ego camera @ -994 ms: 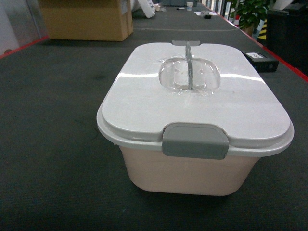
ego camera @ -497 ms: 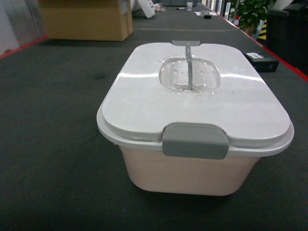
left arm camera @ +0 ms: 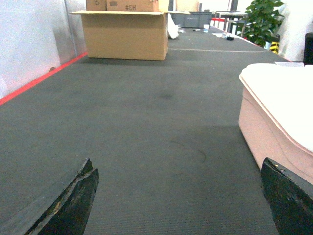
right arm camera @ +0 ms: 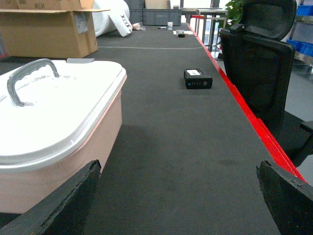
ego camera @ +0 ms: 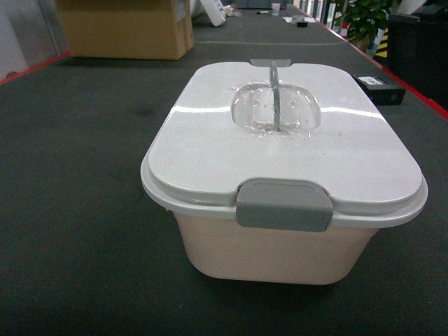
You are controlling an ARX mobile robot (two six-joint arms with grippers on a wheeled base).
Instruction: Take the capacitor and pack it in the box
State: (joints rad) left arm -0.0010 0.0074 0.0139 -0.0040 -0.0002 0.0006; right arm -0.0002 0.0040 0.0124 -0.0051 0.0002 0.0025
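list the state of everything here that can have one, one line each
box: upright on the mat, closed
lid: seated on the box
front latch: folded down
handle: standing up
left gripper: open, empty, beside the box
right gripper: open, empty
cardboard carton: flaps open

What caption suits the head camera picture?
Closed pink box with white lid latched, on a dark table; no robot hand visible.
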